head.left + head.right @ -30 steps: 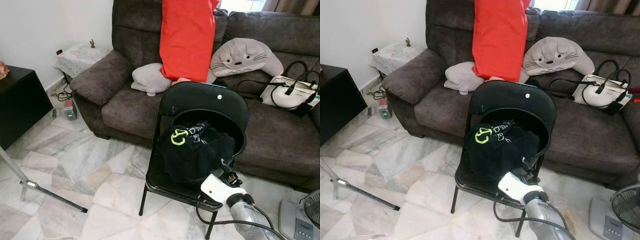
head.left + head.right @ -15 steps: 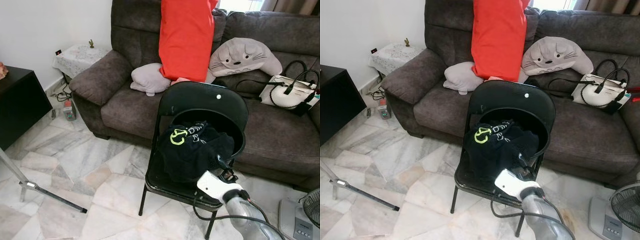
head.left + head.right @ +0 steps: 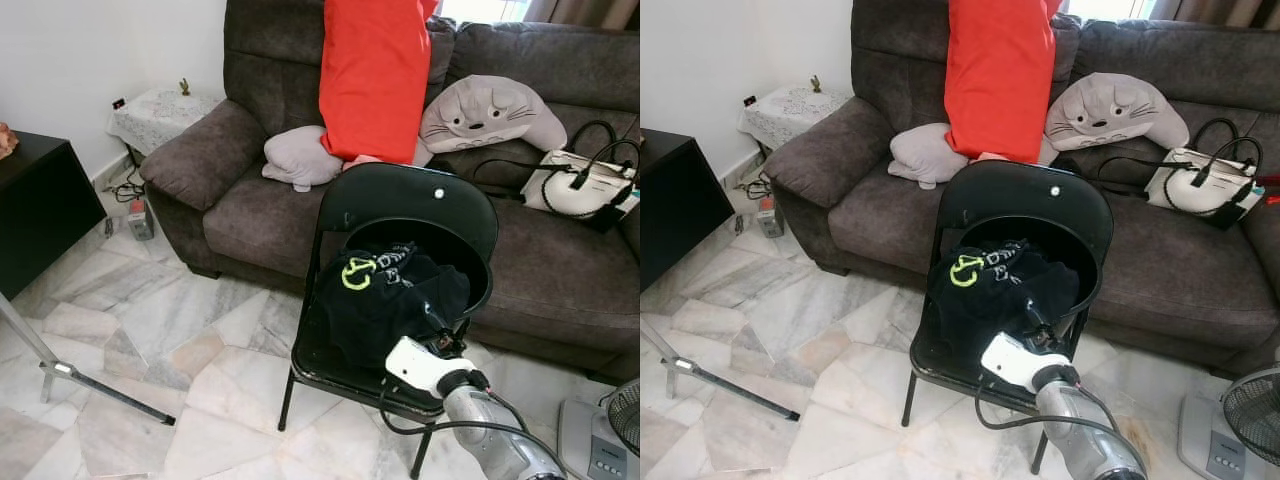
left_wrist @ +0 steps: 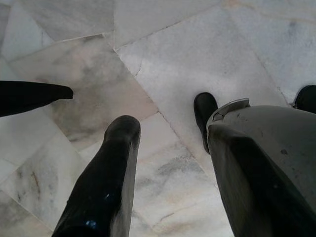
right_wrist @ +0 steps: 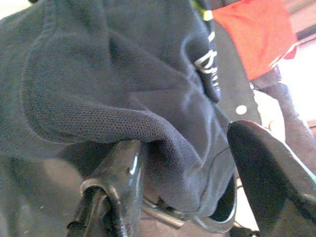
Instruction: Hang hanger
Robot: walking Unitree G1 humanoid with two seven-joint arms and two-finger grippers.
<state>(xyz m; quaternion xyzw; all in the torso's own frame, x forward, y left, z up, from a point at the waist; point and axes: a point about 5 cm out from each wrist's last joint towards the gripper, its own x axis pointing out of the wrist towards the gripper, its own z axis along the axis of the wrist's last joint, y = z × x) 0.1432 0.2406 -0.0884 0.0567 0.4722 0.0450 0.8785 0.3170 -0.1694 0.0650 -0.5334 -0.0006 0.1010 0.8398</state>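
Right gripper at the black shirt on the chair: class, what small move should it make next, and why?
Probably shut the fingers. The right gripper is open, with a fold of the black shirt lying between its fingers on the chair. Shutting should pinch that fold before any lift. No hanger can be made out yet.

We see our right gripper (image 3: 437, 338) pressed against a black garment (image 3: 385, 295) heaped on a black folding chair (image 3: 410, 205) before a brown sofa (image 3: 250, 200).

Hanger perhaps hidden under black garment (image 3: 385, 300)
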